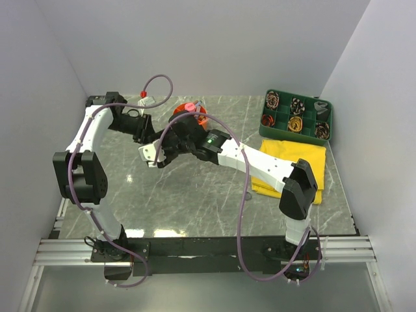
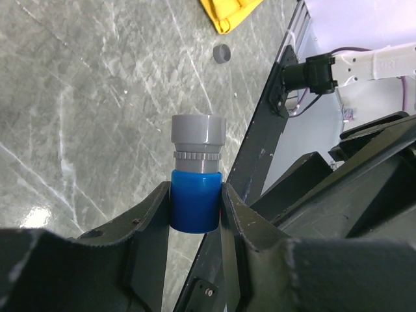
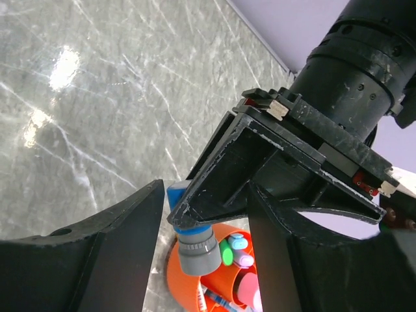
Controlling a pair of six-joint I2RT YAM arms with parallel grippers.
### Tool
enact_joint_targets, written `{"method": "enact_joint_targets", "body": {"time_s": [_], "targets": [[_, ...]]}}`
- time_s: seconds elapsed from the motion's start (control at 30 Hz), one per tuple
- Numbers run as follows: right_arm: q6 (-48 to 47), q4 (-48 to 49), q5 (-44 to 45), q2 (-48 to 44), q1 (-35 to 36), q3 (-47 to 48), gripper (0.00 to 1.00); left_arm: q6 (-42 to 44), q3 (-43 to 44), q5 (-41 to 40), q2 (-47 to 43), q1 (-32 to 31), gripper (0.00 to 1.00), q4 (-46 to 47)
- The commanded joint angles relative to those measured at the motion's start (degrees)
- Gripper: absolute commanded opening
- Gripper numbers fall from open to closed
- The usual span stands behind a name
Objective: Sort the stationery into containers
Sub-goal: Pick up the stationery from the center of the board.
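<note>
Left wrist view first, Ben. What is closest?

The left pincer (image 2: 195, 192), Mia. Its two fingers are squeezed onto a blue bottle (image 2: 194, 207) with a grey top. The bottle is up in the air over the table (image 2: 78, 97), not in any box yet.

And the other arm?

The right pincer (image 3: 205, 195) has its fingers partly open, one on each side of the bottle. It has nothing in its grip. I think the bottle is about to go from one arm to the other, but that is my guess.

What is a bit further off?

Under the bottle sits the orange organiser (image 3: 185, 286). Some pens (image 3: 227, 253) with green, pink and blue caps stand in it already. So that part looks done.

Is anything lying loose?

Yes. A small dark disc (image 2: 222, 54) lies on the table, near the yellow cloth (image 1: 292, 162). It needs a home too.

And way at the back?

The green tray (image 1: 292, 137) is at the far edge, past the cloth. Most of its little squares have things in them, but they are too small for me to name.

So how much is left?

Not much, I think. The bottle has to be put away, and then the disc. I can see no other loose bits.
</note>
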Motion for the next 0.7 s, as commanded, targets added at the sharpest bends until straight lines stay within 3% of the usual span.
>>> {"method": "enact_joint_targets", "body": {"time_s": [0.0, 0.67], "targets": [[0.0, -4.7, 0.4, -0.5, 0.3, -0.2, 0.61, -1.0, 1.3, 0.7, -2.6, 0.0, 0.01, -1.8], [4.1, -2.8, 8.9, 4.0, -0.9, 0.3, 0.64, -3.6, 1.4, -2.4, -5.0, 0.0, 0.01, -1.8]]}}
